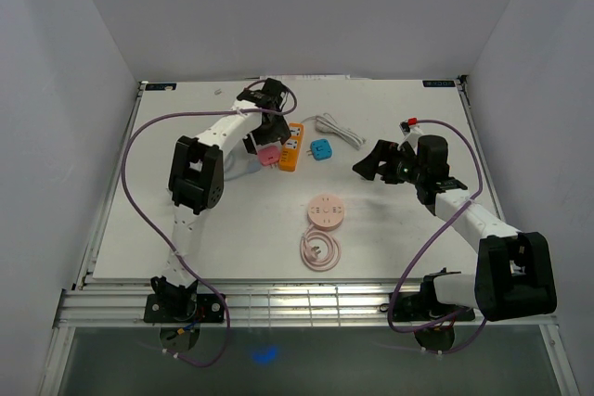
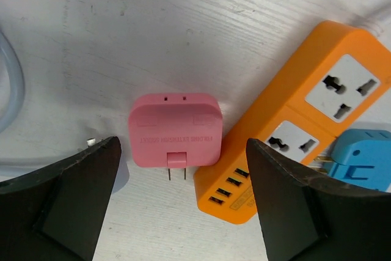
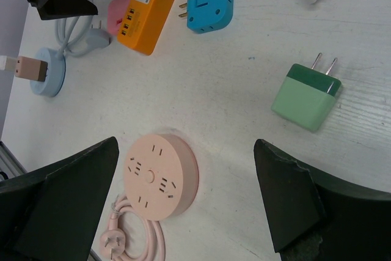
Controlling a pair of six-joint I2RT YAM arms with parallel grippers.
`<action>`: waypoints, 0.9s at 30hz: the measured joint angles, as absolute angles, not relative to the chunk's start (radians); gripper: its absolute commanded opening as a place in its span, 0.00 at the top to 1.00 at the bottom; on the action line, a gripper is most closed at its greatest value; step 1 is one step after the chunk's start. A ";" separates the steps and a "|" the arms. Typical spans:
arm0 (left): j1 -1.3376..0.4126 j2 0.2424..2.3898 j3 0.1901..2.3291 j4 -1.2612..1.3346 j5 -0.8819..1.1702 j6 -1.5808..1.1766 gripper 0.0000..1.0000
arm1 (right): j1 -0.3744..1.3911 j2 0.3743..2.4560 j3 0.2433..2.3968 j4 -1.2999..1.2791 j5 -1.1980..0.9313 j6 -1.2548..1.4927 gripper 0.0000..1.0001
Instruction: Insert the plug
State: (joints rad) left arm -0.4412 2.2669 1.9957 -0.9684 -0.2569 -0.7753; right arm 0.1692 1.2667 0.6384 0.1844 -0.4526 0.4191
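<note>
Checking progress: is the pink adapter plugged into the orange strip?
Out. The pink adapter lies beside the orange strip, its prongs bare.

Light: bright, even and white, falling from above the orange power strip (image 1: 291, 146); pale walls (image 1: 74, 34) spread it.
Shadows: soft, short grey ones hug the strip's lower edge and the pink plug (image 2: 175, 130) beside it.
Exposure: the surface (image 1: 232, 229) around the strip washes to near white overhead; a dim greenish band lies well below it.
Focus: strip, plug and surface grain are crisp in the wrist views; the left gripper (image 2: 183, 142) and right gripper (image 3: 186, 145) show as dark, low-detail shapes.
Distortion: overhead, the walls splay outward from the strip.
</note>
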 measured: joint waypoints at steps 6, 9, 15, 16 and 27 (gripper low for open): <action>-0.440 2.286 1.996 -0.987 -0.273 -0.793 0.06 | 0.163 1.267 0.638 0.184 -0.453 0.419 0.04; -0.439 2.287 2.009 -0.991 -0.274 -0.794 0.06 | 0.163 1.267 0.637 0.184 -0.456 0.419 0.04; -0.435 2.291 2.027 -0.990 -0.273 -0.794 0.06 | 0.163 1.267 0.637 0.184 -0.456 0.419 0.04; -0.434 2.296 2.029 -0.990 -0.273 -0.794 0.06 | 0.162 1.267 0.636 0.184 -0.456 0.419 0.04; -0.433 2.354 2.031 -0.991 -0.269 -0.794 0.11 | 0.150 1.264 0.623 0.187 -0.461 0.419 0.04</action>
State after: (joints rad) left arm -0.4332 2.3539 2.0308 -0.9905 -0.2687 -0.7944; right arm 0.1505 1.2644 0.6231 0.1867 -0.4606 0.4191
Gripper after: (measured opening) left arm 0.922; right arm 0.962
